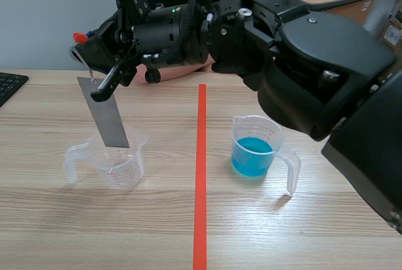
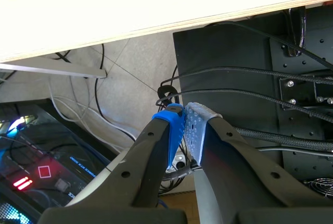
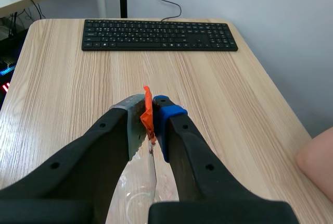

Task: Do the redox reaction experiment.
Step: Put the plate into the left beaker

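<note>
Right pincer (image 3: 151, 113): gripping the tag (image 3: 147, 108) (strip (image 1: 108, 118) is hanging over empty cup (image 1: 119, 168)).
Left pincer (image 2: 183, 119): pressing shut, holding nothing.

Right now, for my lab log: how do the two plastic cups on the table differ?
The left cup looks empty; the right cup holds blue liquid. A metal strip hangs at the left cup, nothing at the right cup. Both are clear, upright, with handles.
</note>
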